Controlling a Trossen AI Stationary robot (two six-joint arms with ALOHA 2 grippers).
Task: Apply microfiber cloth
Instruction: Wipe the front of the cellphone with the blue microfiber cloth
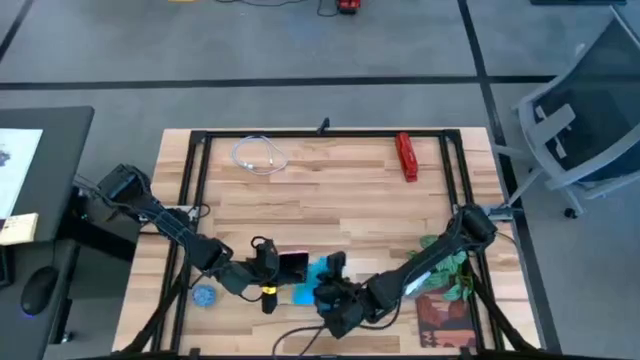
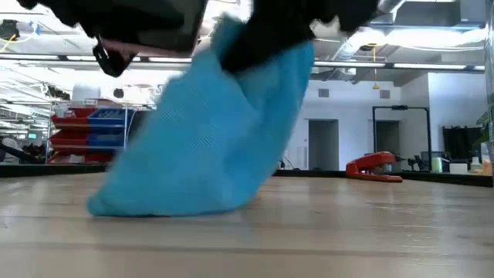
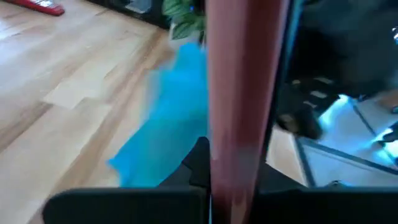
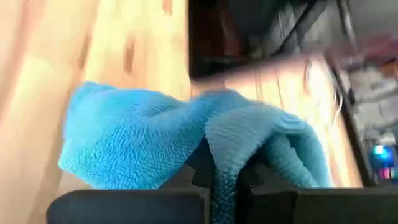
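Note:
The sky-blue microfiber cloth [image 1: 312,281] sits near the table's front middle, with my right gripper [image 1: 330,284] shut on it. In the low view the cloth [image 2: 208,131] drapes down from the gripper to the wood. Just to its left is the black smartphone [image 1: 293,265], its face showing reddish in the left wrist view [image 3: 239,93]. My left gripper [image 1: 270,272] is shut on the phone. The cloth lies right beside the phone; whether the two touch, I cannot tell. My left gripper pinches the smartphone's near end [image 3: 231,163] between its two fingers, coming level from the table's left. The phone runs on away from the fingers, along them. Whether it rests on the table is hidden. My right gripper pinches a bunched fold of the cloth [image 4: 225,154] between its two fingers, several layers thick. It comes from above and from the right. The cloth hangs slack below the fingers, and its lower edge [image 2: 150,207] rests on the table.
A small round blue disc [image 1: 205,296] lies left of my left gripper. A red stapler [image 1: 405,156] and a coiled white cable [image 1: 258,155] lie at the far side. A green plant [image 1: 447,262] and a dark reddish mat [image 1: 445,322] sit at the right front.

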